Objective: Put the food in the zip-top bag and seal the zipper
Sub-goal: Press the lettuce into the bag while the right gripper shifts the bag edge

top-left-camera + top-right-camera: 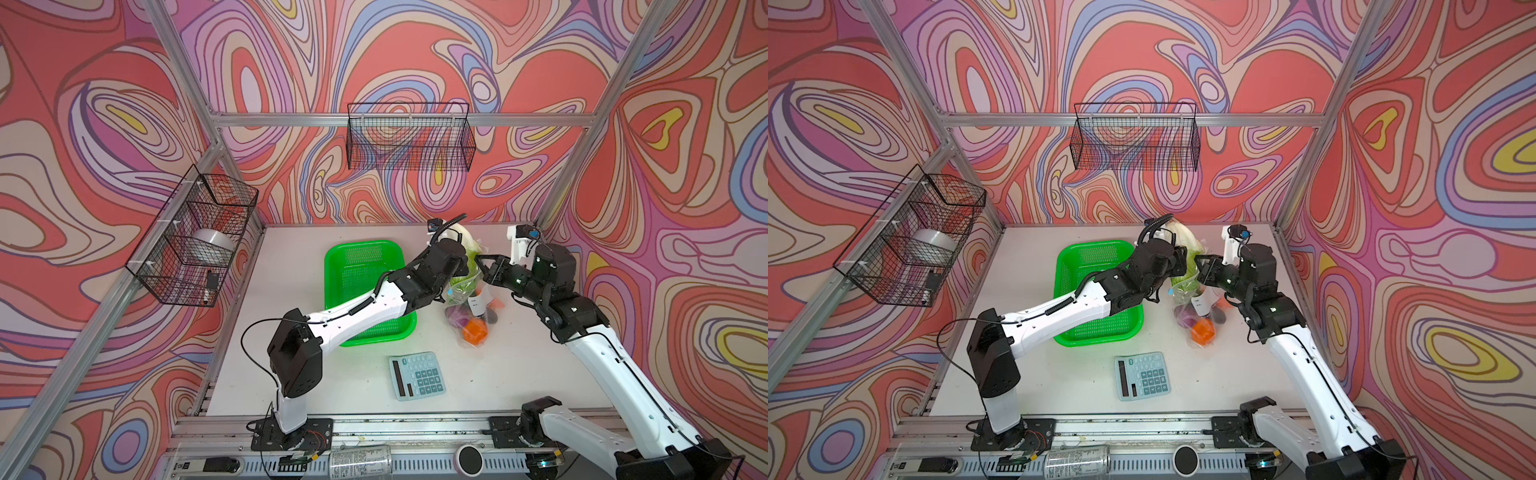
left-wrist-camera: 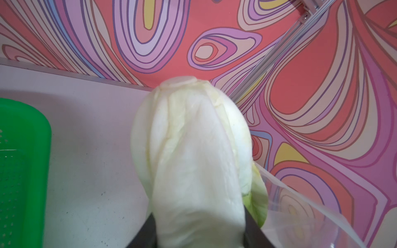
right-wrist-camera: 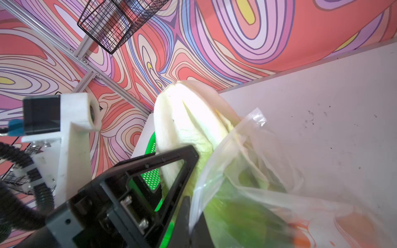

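The left gripper [image 2: 199,236] pinches the napa cabbage [image 2: 193,150]. In the left wrist view, its two black fingers [image 2: 146,234] press against either side of the white stalk. In both top views the cabbage [image 1: 462,236] stands tilted near the back edge of the table [image 1: 291,374], toward the right back corner. Its white stem end points up and back. Its leafy green end is down inside the mouth of the zip-top bag [image 3: 247,161].

The right gripper [image 1: 480,266] reaches in from the right with its fingers pressed together. In the right wrist view the clear film of the bag's mouth edge comes out from between them, so it is nipping the bag.

The rest of the bag [image 1: 467,338] lies on the table just right of the green basket [image 1: 332,266], running from the cabbage toward the front edge. Through the plastic show a small orange pumpkin [image 1: 475,331], a purple onion [image 1: 456,318] and a dark piece that is too small to name. A white label [image 1: 478,302] sits on the bag's upper face. The zipper is open where the cabbage goes in.

The left arm crosses over the basket's middle. A pale blue calculator [image 1: 417,375] lies apart from both, nearer the front edge.
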Available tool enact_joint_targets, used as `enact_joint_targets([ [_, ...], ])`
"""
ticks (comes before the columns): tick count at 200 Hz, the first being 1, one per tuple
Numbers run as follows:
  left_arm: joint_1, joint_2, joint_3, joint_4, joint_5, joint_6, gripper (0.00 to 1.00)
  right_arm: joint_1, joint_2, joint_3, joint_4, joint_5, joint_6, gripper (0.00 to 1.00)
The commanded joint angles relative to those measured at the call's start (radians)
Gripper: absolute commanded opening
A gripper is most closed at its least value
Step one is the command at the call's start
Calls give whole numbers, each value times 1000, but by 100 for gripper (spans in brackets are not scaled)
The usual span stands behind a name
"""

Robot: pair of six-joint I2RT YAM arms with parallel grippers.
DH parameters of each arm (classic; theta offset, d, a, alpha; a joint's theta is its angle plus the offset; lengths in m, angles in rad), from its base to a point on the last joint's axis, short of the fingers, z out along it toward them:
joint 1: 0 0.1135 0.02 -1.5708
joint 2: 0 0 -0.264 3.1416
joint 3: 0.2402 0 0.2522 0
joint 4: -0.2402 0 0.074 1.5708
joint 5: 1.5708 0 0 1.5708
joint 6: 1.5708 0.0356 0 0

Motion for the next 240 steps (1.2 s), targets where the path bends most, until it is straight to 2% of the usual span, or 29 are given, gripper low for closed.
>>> enact_joint_targets([
  [1, 4, -13, 1, 44, 0, 15, 29, -3, -27, -24, 78, -32, -35, 0],
  [34, 4, -44, -28, 33, 7, 40, 30, -9, 3, -58, 196, -61, -39, 0],
  [87, 4, -164, -158, 64, -73, 59, 32, -10, 161, 37, 347, -192, 5, 0],
  [126, 4, -190, -179, 67, -91, 91, 32, -10, 228, 85, 445, -293, 96, 0],
  [153, 3, -168, -152, 25, -107, 136, 33, -10, 207, 97, 474, -320, 135, 0],
  [196, 3, -137, -101, -33, -146, 200, 37, -10, 143, 69, 426, -307, 105, 0],
  [211, 2, -129, -91, -35, -138, 204, 45, -10, 149, 51, 430, -315, 113, 0],
  [219, 3, -126, -85, -37, -134, 204, 55, -10, 155, 44, 441, -322, 118, 0],
  [229, 2, -126, -82, -40, -132, 204, 71, -10, 156, 37, 450, -325, 121, 0],
  [240, 2, -133, -83, -44, -141, 204, 97, -10, 152, 33, 452, -319, 114, 0],
])
